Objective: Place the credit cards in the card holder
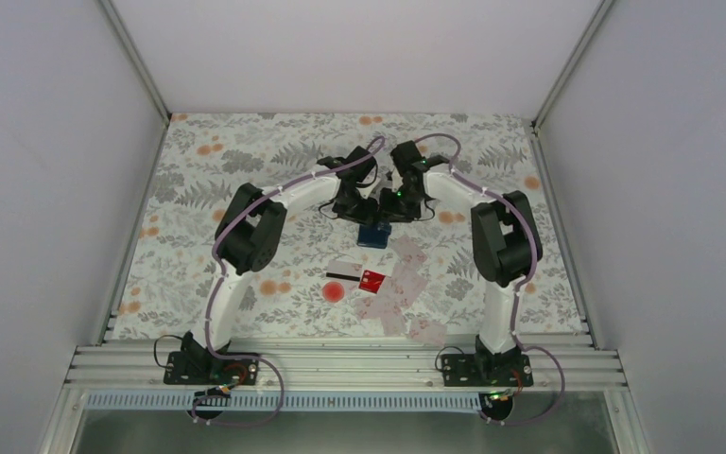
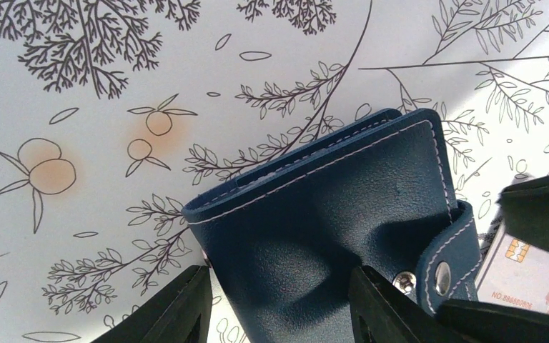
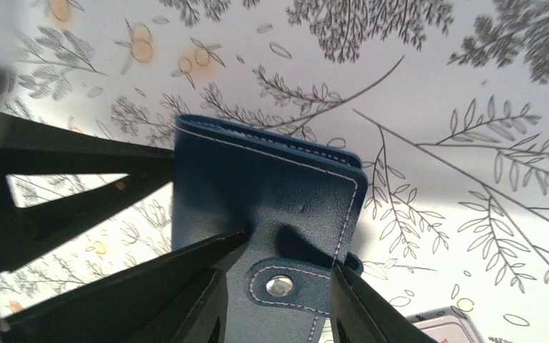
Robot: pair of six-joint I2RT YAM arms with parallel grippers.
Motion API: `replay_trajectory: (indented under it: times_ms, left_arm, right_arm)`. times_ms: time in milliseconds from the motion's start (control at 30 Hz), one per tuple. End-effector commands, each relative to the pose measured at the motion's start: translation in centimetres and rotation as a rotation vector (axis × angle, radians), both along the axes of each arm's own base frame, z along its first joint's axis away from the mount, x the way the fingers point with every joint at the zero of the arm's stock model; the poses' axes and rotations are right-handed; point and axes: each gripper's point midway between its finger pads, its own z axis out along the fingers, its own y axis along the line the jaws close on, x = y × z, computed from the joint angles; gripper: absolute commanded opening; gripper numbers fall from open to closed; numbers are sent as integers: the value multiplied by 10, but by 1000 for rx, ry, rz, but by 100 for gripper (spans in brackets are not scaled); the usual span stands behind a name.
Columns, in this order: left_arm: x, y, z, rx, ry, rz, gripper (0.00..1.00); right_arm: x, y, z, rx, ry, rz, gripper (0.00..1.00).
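The dark navy leather booklet card holder [image 2: 329, 193] looks light and floppy; left tool [image 2: 279, 304] is part open over its body, right tool [image 3: 279, 307] over the end by its snap tab [image 2: 441, 274].

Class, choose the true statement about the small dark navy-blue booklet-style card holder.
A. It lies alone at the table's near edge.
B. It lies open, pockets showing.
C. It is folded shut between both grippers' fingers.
C: the card holder is folded shut, with the left gripper and right gripper straddling it.
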Motion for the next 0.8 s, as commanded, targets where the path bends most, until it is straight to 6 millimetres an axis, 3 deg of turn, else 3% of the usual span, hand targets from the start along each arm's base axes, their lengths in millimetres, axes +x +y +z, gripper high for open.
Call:
replay_trajectory:
  times_ms: [0,433,767]
  left_arm:
    - [-18,9,-18,55,58,1,50]
    - [-19,8,-18,49,64,-2,50]
    - [-18,6,-19,45,67,-8,50]
  right_arm:
    - [11,8,38,32,-66,-3,38]
    - [-2,-12,14,-52,-32,-48,30]
    - [-8,-5,-7,-33,10,-35,28]
